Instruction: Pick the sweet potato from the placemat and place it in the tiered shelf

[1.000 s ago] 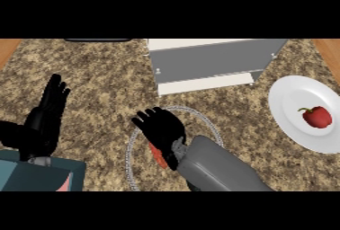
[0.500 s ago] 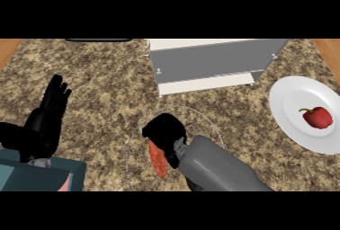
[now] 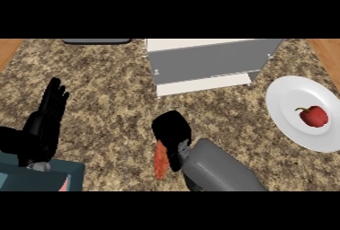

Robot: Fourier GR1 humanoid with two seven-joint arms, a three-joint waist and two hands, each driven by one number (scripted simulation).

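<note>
Head view: right robot hand point(image 3: 171, 131) curls round sweet potato point(image 3: 160, 162), its long axis running near-to-far.

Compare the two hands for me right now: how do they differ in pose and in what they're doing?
The left hand is open, fingers straight and pointing up, resting near the view's left edge and holding nothing. The right hand sits mid-counter with its fingers curled down round the orange sweet potato, which pokes out beside the wrist. Both are black.
</note>
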